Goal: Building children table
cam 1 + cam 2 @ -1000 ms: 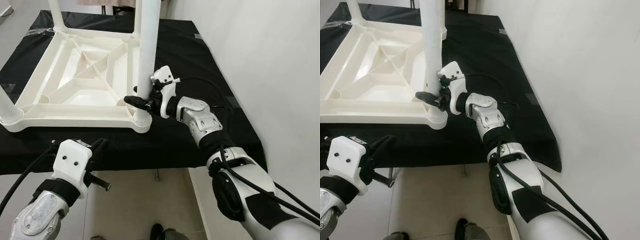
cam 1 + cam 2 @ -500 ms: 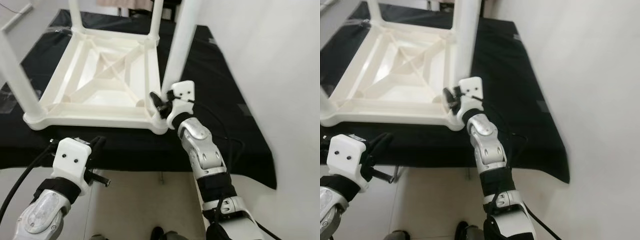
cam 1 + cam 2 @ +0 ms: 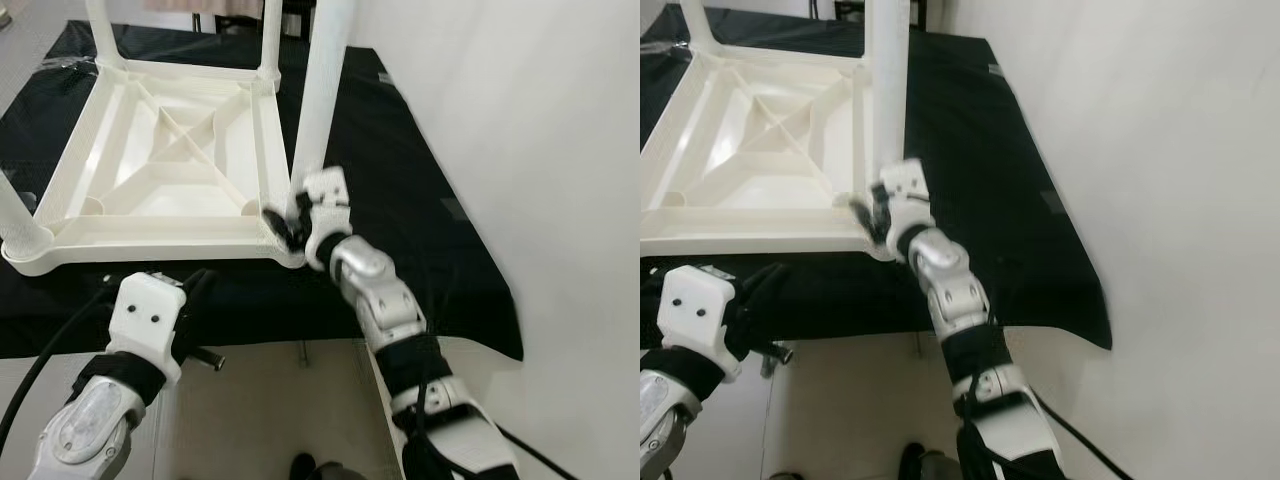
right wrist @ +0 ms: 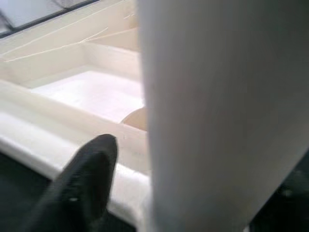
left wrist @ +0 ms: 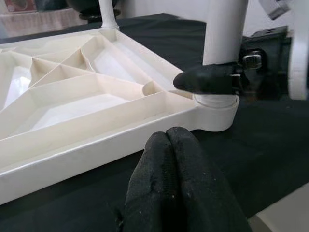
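Table (image 3: 150,170) inverted for leg fitting. Right gripper (image 3: 288,225) moving beside leg (image 3: 322,100) at socket. Left gripper (image 5: 176,159) pressed together, idle nearby.

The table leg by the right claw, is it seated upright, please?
Upright: the leg stands in the corner socket of the upside-down table.
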Controlling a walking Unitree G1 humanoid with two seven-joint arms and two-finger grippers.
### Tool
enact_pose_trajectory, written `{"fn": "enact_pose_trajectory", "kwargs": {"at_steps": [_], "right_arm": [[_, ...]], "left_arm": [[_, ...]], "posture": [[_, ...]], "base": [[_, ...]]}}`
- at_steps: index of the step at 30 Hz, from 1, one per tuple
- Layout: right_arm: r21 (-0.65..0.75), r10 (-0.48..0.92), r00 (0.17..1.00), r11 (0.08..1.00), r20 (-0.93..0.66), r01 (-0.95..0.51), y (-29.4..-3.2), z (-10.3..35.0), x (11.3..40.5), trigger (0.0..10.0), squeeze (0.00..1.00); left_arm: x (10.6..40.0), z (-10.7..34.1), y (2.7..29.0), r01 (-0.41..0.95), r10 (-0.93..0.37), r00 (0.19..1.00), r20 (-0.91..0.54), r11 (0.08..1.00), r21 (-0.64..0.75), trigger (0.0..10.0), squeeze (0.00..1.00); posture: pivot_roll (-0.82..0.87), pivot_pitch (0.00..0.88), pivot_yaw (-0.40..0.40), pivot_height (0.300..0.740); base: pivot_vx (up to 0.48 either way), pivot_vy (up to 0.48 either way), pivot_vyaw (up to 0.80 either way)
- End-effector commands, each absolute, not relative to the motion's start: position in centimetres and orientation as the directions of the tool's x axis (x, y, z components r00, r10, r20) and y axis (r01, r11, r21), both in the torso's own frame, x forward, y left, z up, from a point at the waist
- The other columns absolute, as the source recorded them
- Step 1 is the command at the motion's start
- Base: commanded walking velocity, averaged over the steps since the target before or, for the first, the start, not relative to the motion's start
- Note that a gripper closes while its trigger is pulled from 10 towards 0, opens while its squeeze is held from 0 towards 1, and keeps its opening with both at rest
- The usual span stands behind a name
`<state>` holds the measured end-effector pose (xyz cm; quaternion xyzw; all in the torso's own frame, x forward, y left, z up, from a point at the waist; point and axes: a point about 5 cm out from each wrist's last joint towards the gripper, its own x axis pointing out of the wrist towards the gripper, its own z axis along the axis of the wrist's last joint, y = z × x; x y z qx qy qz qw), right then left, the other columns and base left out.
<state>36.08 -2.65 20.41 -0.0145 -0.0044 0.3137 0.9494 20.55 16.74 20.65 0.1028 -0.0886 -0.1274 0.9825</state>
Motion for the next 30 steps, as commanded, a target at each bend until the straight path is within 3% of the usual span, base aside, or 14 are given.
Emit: {"fn": "enact_pose_trajectory", "kwargs": {"at_steps": [1,2,3,4,7,9,13,14,17,18,19,30], "right_arm": [[-0.038,0.725,0.689,0.688,0.009,-0.724,-1.4,21.0,35.3,10.0,0.47],[-0.038,0.725,0.689,0.688,0.009,-0.724,-1.4,21.0,35.3,10.0,0.47],[-0.046,0.791,0.612,0.611,0.005,-0.79,-0.9,21.0,35.2,10.0,0.0],[-0.046,0.791,0.612,0.611,0.005,-0.79,-0.9,21.0,35.2,10.0,0.0],[-0.112,0.932,0.362,0.359,-0.009,-0.927,0.0,21.5,34.9,10.0,0.0],[-0.122,0.965,0.261,0.258,-0.015,-0.959,0.2,22.2,35.1,10.0,0.0],[-0.133,0.975,0.218,0.212,-0.036,-0.968,0.2,23.2,35.9,10.0,0.0],[-0.138,0.974,0.221,0.213,-0.047,-0.967,0.3,23.5,36.1,8.6,0.0],[-0.14,0.973,0.225,0.215,-0.053,-0.966,0.3,23.7,36.3,8.6,0.0],[-0.139,0.972,0.229,0.219,-0.056,-0.966,0.4,23.9,36.5,0.4,0.0],[-0.124,0.971,0.23,0.222,-0.061,-0.967,0.4,24.2,36.8,0.0,0.0],[-0.142,0.95,0.282,0.264,-0.133,-0.954,-0.5,22.9,37.5,0.0,0.0]], "left_arm": [[20.5,20.3,16.4,0.249,-0.28,0.951,0.129,0.945,0.211,10.0,0.0],[20.5,20.3,16.4,0.249,-0.28,0.951,0.129,0.945,0.211,10.0,0.0],[20.4,20.3,16.4,0.251,-0.281,0.951,0.129,0.945,0.21,10.0,0.0],[20.4,20.3,16.4,0.251,-0.281,0.951,0.129,0.945,0.21,10.0,0.0],[20.3,20.4,16.3,0.251,-0.282,0.95,0.131,0.945,0.21,10.0,0.0],[20.2,20.4,16.3,0.252,-0.282,0.951,0.127,0.944,0.212,10.0,0.0],[19.9,20.4,16.2,0.252,-0.281,0.952,0.121,0.944,0.215,10.0,0.0],[19.8,20.4,16.2,0.25,-0.279,0.953,0.12,0.944,0.217,10.0,0.0],[19.8,20.5,16.3,0.248,-0.278,0.953,0.119,0.944,0.217,10.0,0.0],[19.7,20.5,16.3,0.246,-0.275,0.954,0.117,0.944,0.219,10.0,0.0],[19.6,20.5,16.3,0.242,-0.272,0.956,0.115,0.945,0.221,10.0,0.0],[19.3,20.4,16.2,0.242,-0.27,0.957,0.108,0.945,0.219,10.0,0.0]], "posture": [[0.15,0.235,-0.185,0.74],[0.15,0.235,-0.185,0.74],[0.16,0.237,-0.186,0.74],[0.16,0.237,-0.186,0.74],[0.18,0.249,-0.185,0.74],[0.19,0.259,-0.186,0.74],[0.21,0.277,-0.193,0.74],[0.21,0.286,-0.197,0.74],[0.21,0.288,-0.197,0.74],[0.22,0.296,-0.199,0.74],[0.22,0.301,-0.202,0.74],[0.21,0.309,-0.205,0.74]], "base": [[0.0,0.0,0.0],[0.0,0.0,0.0],[0.0,0.0,0.0],[0.0,0.0,0.0],[0.0,0.0,0.0],[0.0,0.0,0.0],[0.0,0.0,0.0],[0.0,0.0,0.0],[0.0,0.0,0.0],[0.0,0.0,0.0],[0.0,0.0,0.0],[0.0,0.0,0.0]]}}
